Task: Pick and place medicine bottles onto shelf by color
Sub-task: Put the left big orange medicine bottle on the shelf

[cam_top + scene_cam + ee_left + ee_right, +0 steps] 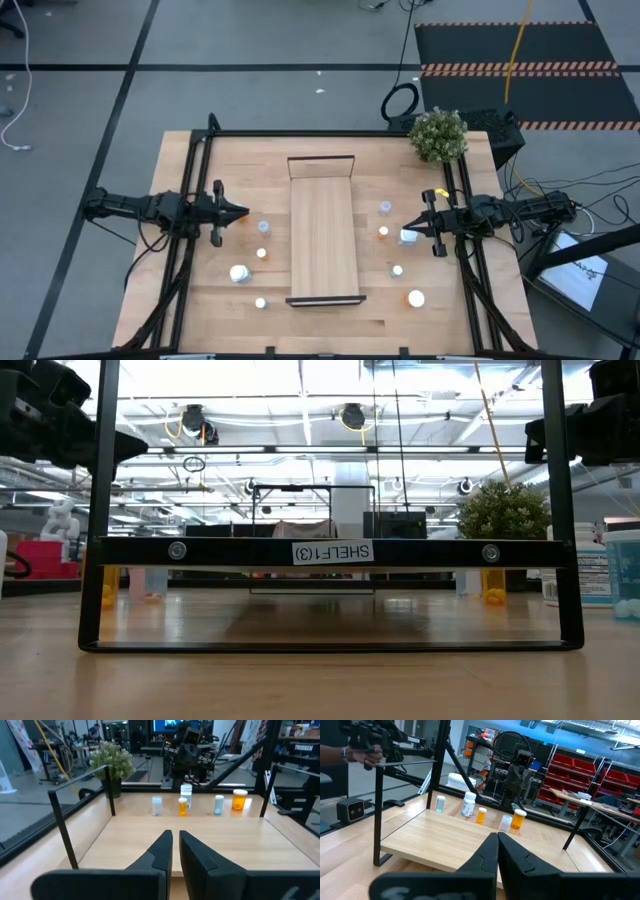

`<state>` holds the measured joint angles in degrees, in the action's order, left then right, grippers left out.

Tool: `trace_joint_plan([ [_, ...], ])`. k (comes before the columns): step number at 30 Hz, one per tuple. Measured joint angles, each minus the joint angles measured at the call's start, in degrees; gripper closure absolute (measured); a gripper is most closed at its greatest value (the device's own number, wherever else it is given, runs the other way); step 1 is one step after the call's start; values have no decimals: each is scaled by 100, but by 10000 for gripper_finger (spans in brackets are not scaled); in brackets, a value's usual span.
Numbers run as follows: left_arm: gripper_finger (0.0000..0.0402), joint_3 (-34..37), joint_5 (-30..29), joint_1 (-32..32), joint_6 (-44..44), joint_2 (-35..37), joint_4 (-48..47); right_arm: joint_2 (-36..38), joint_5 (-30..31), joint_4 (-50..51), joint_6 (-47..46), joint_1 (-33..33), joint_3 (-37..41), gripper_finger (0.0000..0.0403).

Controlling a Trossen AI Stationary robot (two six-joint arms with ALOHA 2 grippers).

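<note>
The shelf, a long light-wood board with dark rails at its short ends, lies in the middle of the table with nothing on it. Small white-capped medicine bottles stand upright on the tabletop on both sides of it. To its left are a pale one, an orange one and a bigger white one. To its right are a pale blue one, an orange one and a bigger orange one. My left gripper hovers level left of the shelf, shut to a narrow slit, holding nothing. My right gripper hovers level right of it, shut, holding nothing.
A black frame runs along the table's far edge and sides. A potted plant stands at the far right corner. A white bottle stands just under my right gripper's tip. A person's hand shows beyond the table.
</note>
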<state>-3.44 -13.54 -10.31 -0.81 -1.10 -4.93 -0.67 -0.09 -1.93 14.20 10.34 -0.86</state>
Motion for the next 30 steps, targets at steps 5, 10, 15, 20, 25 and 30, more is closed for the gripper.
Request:
trace_joint_plan([
  [5, 364, 89, 0, 4, -106, -2, 232, 0, 1, -1, 181, 0, 0, 403],
  [10, 364, 94, 2, 4, -216, -2, 236, 0, 1, -1, 153, 1, 0, 403],
  [15, 364, 96, 149, 4, -508, -2, 232, 0, 1, -1, 151, -1, 2, 403],
  [20, 365, 275, 147, 9, -141, -2, 726, 0, 1, -1, 151, 1, 0, 403],
  [25, 396, 286, -5, 10, 72, -48, 767, 0, 0, -1, 151, -1, 0, 403],
  [30, 398, 286, -32, 11, 53, -72, 811, 0, 0, -7, 151, 1, 1, 403],
])
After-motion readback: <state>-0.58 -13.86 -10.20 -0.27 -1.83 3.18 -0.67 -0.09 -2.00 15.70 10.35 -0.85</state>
